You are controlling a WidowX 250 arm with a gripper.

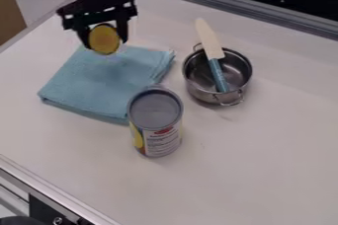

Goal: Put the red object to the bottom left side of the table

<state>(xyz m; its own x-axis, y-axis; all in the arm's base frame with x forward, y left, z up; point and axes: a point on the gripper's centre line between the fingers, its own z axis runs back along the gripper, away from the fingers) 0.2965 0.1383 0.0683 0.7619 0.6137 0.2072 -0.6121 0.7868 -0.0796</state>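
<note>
Red object (104, 39), presumably what shows a round yellow face, is held between the fingers of the black gripper (105, 42), parted to its width, near the far edge of the blue cloth (99, 81), likely side-gripped for carrying clear of the can (158, 137).

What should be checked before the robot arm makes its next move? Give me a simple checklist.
1. Hand has something: ok, a yellow-faced object sits between its fingers.
2. Held object is red: cannot tell, its visible face is yellow.
3. Object is at the bottom left of the table: not ok, it is at upper left.
4. Can upright: ok.
5. Knife inside the pot: ok, handle end in.
</note>
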